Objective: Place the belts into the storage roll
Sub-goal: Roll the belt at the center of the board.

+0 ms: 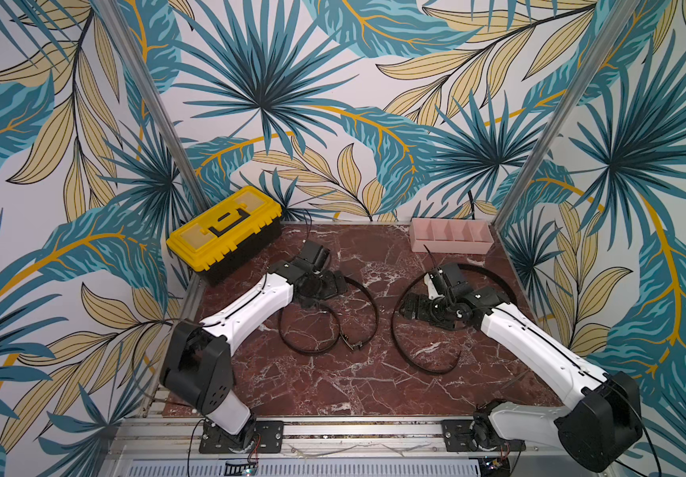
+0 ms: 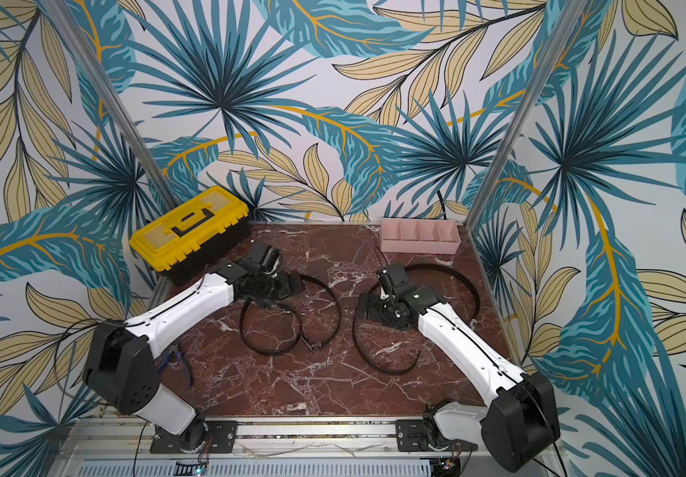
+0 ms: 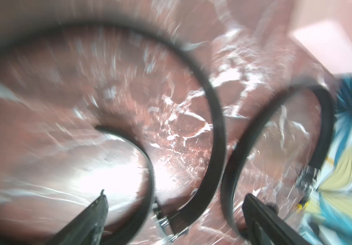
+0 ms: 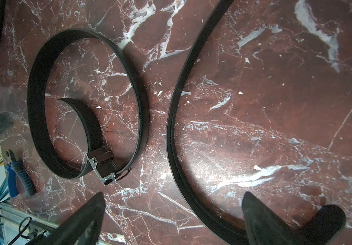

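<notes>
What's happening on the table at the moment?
Both belts lie loose on the marble table, and neither is held. The left gripper is open over the coiled belt, the one with the buckle; that wrist view is blurred. The right gripper is open above the wide-looped belt, which curves around it in both top views. The pink storage tray at the back looks empty, so nothing has been stowed yet.

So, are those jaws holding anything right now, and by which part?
Nothing: both pairs of jaws stand open; the coiled belt and the looser belt lie free.
</notes>
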`<state>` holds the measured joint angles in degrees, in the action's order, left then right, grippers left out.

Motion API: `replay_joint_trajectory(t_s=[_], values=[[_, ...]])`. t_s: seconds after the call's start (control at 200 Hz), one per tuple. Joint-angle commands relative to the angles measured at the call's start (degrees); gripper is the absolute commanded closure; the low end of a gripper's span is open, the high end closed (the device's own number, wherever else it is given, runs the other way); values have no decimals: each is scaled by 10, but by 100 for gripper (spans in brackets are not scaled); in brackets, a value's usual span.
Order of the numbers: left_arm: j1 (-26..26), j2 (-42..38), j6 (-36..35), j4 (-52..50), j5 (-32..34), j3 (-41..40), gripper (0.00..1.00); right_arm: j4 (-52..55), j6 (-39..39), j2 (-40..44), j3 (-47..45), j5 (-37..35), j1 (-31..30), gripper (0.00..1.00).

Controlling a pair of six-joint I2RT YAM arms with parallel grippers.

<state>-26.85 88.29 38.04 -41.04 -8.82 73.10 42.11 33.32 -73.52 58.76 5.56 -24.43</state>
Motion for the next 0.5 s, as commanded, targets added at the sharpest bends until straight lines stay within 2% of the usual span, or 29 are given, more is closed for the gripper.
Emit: replay_joint_trajectory(t_s=[0.0,0.095,0.15,0.18,0.21,0.27,0.39,0.496], values=[[5,-19,-341,-35,-8,-6,0,10,-27,-18,10,-6,-2,1],[-5,-42,-618,-35,-31,-41,0,12,-35,-22,6,-3,-1,1],[-18,-61,-796,-27,-25,-81,0,15,-37,-23,0,-1,0,1],[-20,-71,-869,1,-17,-109,1,15,-38,-23,-4,0,-1,0],[-13,-80,-906,42,-15,-136,0,15,-38,-23,-8,1,-1,1],[16,-74,-948,97,-55,-153,0,13,-37,-22,-15,4,0,0],[36,-21,-1039,98,-65,-132,0,13,-36,-21,-25,9,0,1],[39,26,-1080,93,-76,-110,0,13,-34,-17,-29,12,1,0]])
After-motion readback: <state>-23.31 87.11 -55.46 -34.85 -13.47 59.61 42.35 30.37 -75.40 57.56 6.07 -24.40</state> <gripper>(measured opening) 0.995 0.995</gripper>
